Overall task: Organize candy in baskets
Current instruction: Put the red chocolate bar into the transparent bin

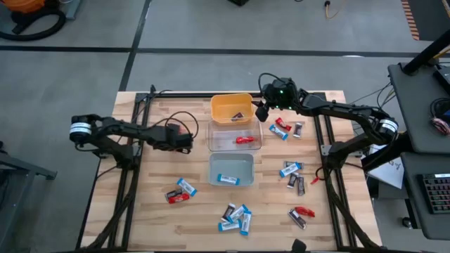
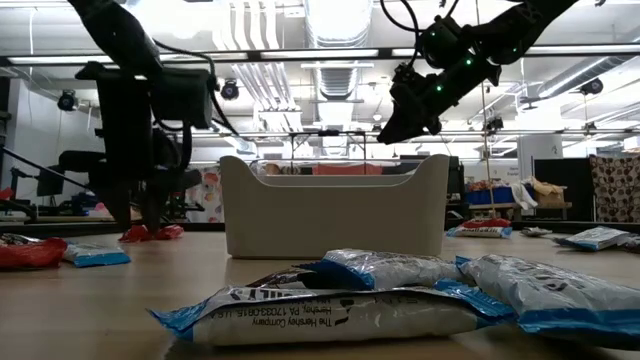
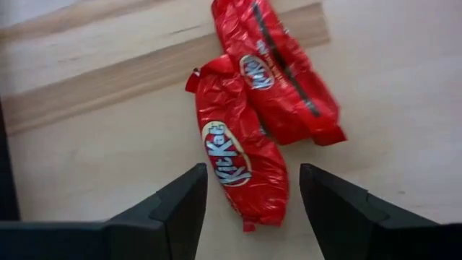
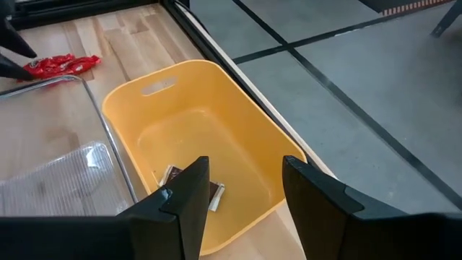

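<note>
I see light wooden table (image 1: 140,218) on grey concrete floor (image 1: 211,24), dark seams crossing it. Black metal frame rails (image 1: 126,190) run along table's left and right edges and its far edge. Orange vacuum with black hose (image 1: 28,17) off far-left corner. Dark desk (image 1: 422,98) beyond right edge, keyboard (image 1: 436,193) on it. Low view: workshop behind table, ceiling strip lights (image 2: 290,53), white ducts (image 2: 340,20).

3 baskets: yellow-orange (image 1: 231,107), clear (image 1: 235,135), grey-blue (image 1: 231,169). 1 red candy bar (image 3: 245,162) between the left end effector's fingers. 2 arms.
</note>
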